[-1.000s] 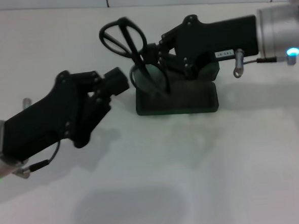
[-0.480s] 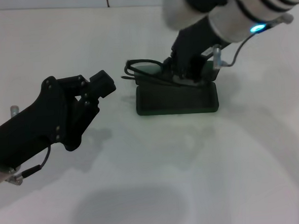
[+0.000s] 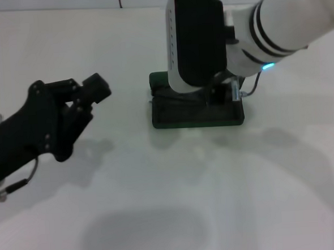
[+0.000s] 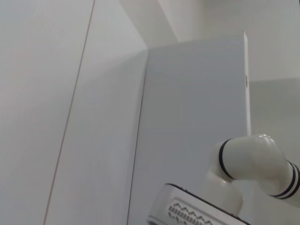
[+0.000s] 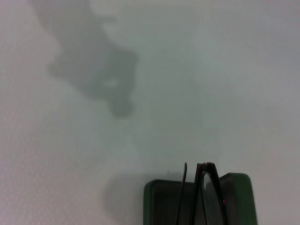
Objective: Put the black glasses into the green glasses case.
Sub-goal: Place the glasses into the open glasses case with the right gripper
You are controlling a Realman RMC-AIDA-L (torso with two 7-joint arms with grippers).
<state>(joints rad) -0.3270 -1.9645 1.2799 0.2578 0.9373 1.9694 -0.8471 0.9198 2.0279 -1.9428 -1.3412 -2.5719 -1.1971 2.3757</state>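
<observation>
Glasses held edge-on over the open case

Our right arm stands over the green glasses case [image 3: 197, 114], hiding its own fingers; we cannot tell their grip. The black glasses [image 5: 206, 192] hang folded over the lining, seemingly to drop in lengthwise. Our left gripper [image 3: 94, 87] waits well aside, fingers apparently closed and holding nothing.

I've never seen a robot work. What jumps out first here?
The big white right arm plunging straight down over the open green glasses case at mid-table. The right wrist view shows the black glasses hanging above the case. The black left gripper hangs apart, off to the left.
</observation>
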